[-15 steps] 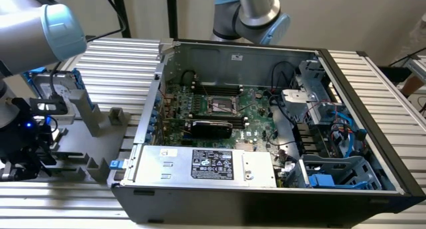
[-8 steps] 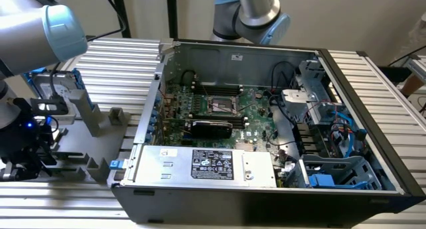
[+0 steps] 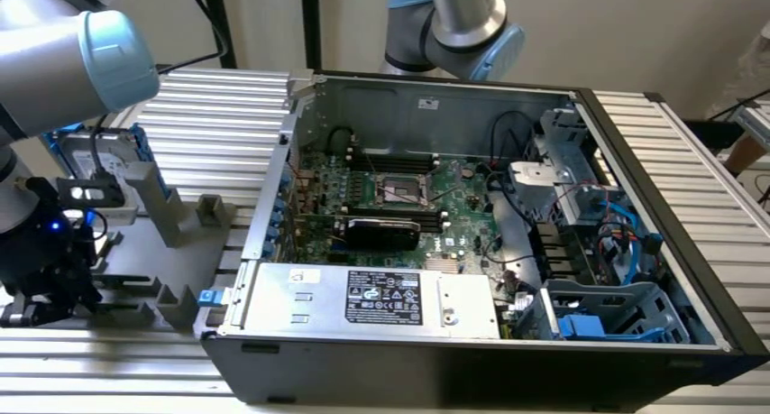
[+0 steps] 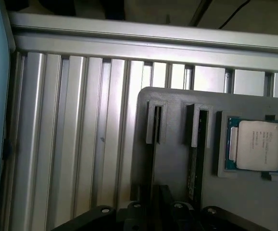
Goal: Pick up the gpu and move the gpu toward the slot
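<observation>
My gripper (image 3: 36,301) hangs low over the gray holder tray (image 3: 132,252) at the exterior view's left; I cannot tell whether its fingers are clenched. In the tray, a square CPU chip (image 4: 257,145) fills its pocket beside two narrow grooves. At my gripper, the gpu stands in one of the grooves.
</observation>
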Available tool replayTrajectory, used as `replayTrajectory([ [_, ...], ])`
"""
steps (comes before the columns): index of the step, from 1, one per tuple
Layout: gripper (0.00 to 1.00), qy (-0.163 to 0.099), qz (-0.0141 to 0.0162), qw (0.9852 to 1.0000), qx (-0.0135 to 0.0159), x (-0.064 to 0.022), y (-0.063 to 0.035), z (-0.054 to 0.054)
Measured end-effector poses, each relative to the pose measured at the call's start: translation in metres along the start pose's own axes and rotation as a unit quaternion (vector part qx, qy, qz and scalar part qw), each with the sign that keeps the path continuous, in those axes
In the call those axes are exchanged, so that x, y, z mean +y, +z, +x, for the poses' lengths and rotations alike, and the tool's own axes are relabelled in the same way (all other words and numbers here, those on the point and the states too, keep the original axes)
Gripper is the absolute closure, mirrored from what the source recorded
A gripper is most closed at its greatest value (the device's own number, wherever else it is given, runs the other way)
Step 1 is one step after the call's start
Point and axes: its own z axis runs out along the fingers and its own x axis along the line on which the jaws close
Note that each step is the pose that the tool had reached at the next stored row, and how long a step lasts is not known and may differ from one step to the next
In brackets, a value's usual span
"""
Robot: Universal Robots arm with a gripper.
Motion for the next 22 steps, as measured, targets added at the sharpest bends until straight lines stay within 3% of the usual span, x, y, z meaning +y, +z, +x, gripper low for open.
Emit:
replayTrajectory([
  [5, 0.86, 0.000, -0.0005, 1.0000, 0.0004, 0.0000, 0.0001, -0.0001],
  [12, 0.86, 0.000, -0.0006, 1.0000, 0.0005, 0.0000, 0.0000, 0.0000],
  [22, 0.86, 0.005, -0.0038, 1.0000, 0.0006, -0.0003, -0.0026, -0.0001],
])
